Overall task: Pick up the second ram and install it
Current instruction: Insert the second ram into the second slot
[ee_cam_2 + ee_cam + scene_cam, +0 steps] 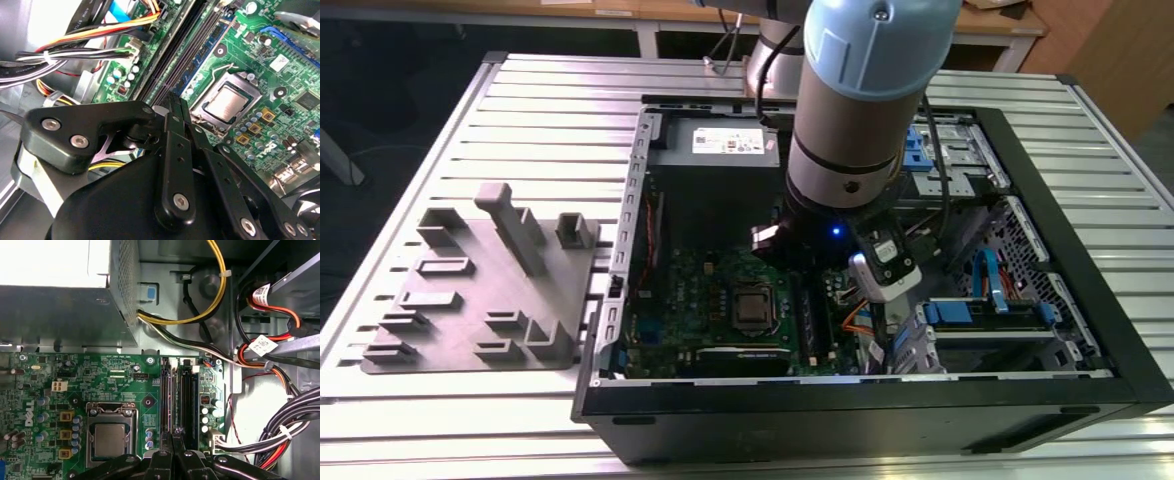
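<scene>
Jaws pinched together, the gripper hangs over the memory slots; seating the second ram looks underway, demanding dead-straight alignment.

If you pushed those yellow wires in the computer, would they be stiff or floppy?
Probably floppy: the yellow wires run in a loose curve, so they'd likely bend aside. They look thin, so they're likely light. A white tie holds them, so they may spring back.
</scene>
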### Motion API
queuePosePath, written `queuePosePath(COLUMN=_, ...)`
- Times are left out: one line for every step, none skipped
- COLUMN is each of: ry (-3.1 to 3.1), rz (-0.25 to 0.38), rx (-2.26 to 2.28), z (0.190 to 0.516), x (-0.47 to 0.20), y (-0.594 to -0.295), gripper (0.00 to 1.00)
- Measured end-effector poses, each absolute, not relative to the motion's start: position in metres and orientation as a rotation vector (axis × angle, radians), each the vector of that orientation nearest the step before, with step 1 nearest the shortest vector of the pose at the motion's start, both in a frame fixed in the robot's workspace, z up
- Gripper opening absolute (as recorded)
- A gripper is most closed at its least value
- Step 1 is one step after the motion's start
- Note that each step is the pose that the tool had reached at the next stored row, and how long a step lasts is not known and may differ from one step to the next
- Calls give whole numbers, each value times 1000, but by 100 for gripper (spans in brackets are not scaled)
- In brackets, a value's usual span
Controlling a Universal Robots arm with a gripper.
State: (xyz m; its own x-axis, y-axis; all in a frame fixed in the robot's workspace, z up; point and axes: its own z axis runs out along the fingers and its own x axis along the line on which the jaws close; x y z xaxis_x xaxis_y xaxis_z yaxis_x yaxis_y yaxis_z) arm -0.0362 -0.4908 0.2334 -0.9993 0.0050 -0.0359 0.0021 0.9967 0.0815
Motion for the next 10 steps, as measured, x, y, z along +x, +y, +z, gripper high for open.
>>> queuePosePath(ry=3103, rz=127, rx=5, z=233, x=-36, y=-491, gripper=8)
queuePosePath(ry=3103, rz=122, rx=5, z=233, x=-36, y=-491, gripper=8)
queuePosePath(ry=3104, rz=113, rx=5, z=233, x=-35, y=-491, gripper=8)
queuePosePath(ry=3106, rz=102, rx=5, z=233, x=-35, y=-491, gripper=8)
queuePosePath(ry=3107, rz=96, rx=5, z=233, x=-34, y=-491, gripper=8)
queuePosePath(ry=3107, rz=95, rx=5, z=233, x=-34, y=-491, gripper=8)
queuePosePath(ry=3107, rz=95, rx=5, z=233, x=-34, y=-491, gripper=8)
queuePosePath(ry=3107, rz=95, rx=5, z=233, x=-34, y=-491, gripper=8)
queuePosePath(ry=3107, rz=95, rx=5, z=233, x=-33, y=-491, gripper=8)
queuePosePath(ry=3107, rz=95, rx=5, z=233, x=-33, y=-491, gripper=8)
